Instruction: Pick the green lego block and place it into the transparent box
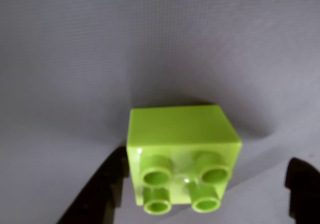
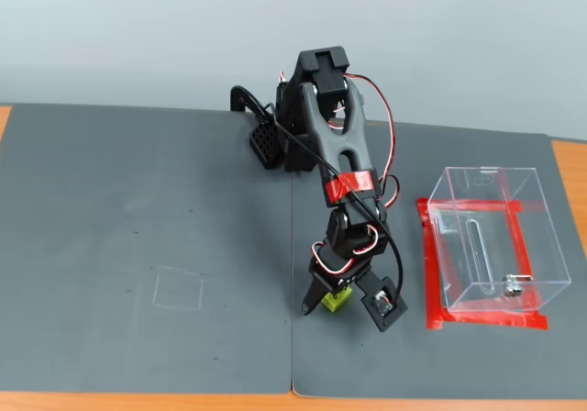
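Note:
The green lego block (image 1: 182, 154) is lime-green with four round studs and lies on the grey mat. In the wrist view it sits between my two dark fingers. The left finger (image 1: 107, 189) is close against its left side and the right finger (image 1: 302, 186) stands well off to the right. My gripper (image 1: 207, 161) is open and straddles the block. In the fixed view the gripper (image 2: 342, 312) is down over the block (image 2: 337, 300) near the mat's front edge. The transparent box (image 2: 495, 241) stands to the right, empty, with a small metal fitting at its base.
The box stands inside a red tape frame (image 2: 431, 273). A faint square outline (image 2: 177, 289) is marked on the left part of the dark mat (image 2: 138, 200). The arm's base (image 2: 312, 108) is at the back. Orange table edge (image 2: 147, 401) runs along the front.

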Controlling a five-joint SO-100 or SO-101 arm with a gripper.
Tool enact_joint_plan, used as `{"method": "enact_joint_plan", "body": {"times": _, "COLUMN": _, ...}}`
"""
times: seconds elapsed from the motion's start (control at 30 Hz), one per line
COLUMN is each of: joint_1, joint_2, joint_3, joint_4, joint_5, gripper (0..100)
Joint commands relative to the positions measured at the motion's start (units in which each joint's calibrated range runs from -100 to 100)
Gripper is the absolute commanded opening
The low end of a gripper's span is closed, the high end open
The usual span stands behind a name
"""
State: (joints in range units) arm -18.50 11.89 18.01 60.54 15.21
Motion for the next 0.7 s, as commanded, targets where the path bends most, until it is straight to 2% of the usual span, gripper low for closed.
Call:
{"method": "enact_joint_plan", "body": {"times": 0.0, "joint_1": 0.3, "joint_2": -0.2, "joint_3": -2.3, "joint_4": -0.5, "joint_5": 0.3, "gripper": 35}}
{"method": "enact_joint_plan", "body": {"times": 0.17, "joint_1": 0.2, "joint_2": 0.0, "joint_3": -2.3, "joint_4": -0.5, "joint_5": 0.2, "gripper": 34}}
{"method": "enact_joint_plan", "body": {"times": 0.43, "joint_1": 0.0, "joint_2": 0.0, "joint_3": -2.3, "joint_4": -0.5, "joint_5": 0.2, "gripper": 12}}
{"method": "enact_joint_plan", "body": {"times": 0.67, "joint_1": -0.2, "joint_2": -1.0, "joint_3": -2.2, "joint_4": 0.3, "joint_5": 0.0, "gripper": 4}}
